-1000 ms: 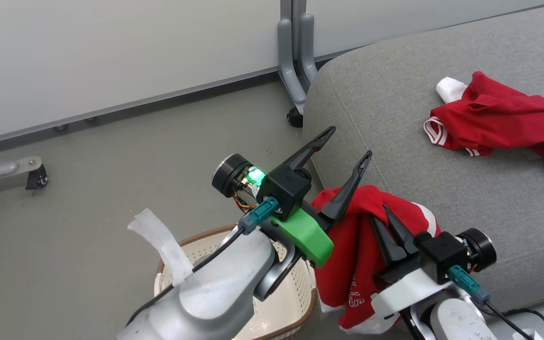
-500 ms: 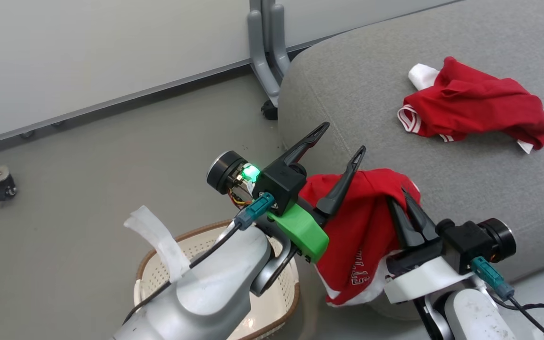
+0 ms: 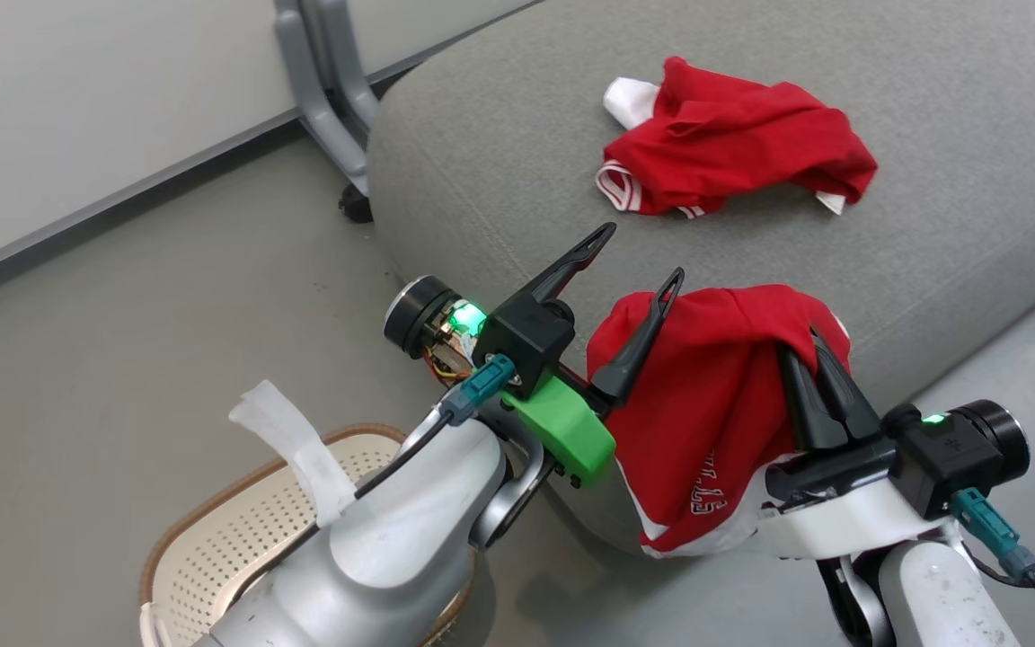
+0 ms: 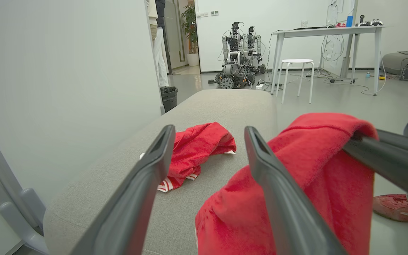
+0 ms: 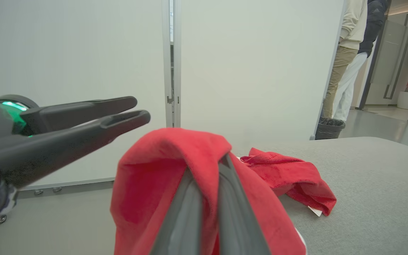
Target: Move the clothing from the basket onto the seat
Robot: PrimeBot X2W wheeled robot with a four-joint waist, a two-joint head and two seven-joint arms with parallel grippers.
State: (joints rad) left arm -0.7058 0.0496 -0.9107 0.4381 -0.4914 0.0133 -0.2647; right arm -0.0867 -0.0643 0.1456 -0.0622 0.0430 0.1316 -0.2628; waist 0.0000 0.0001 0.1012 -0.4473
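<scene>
- The right claw (image 3: 800, 346) was pressed together, pinching a red garment (image 3: 706, 386) with white lettering; the cloth draped over its fingers and hung down beside the corner of the seat (image 3: 499, 153).
- The left claw (image 3: 645, 250) stood spread and empty just beside that garment; whether its nearer finger touched the cloth could not be told.
- A second red garment (image 3: 733, 135) with white trim lay crumpled on the seat, apart from the held one.
- The basket (image 3: 239, 548) sat on the floor, partly hidden by the left forearm.
</scene>
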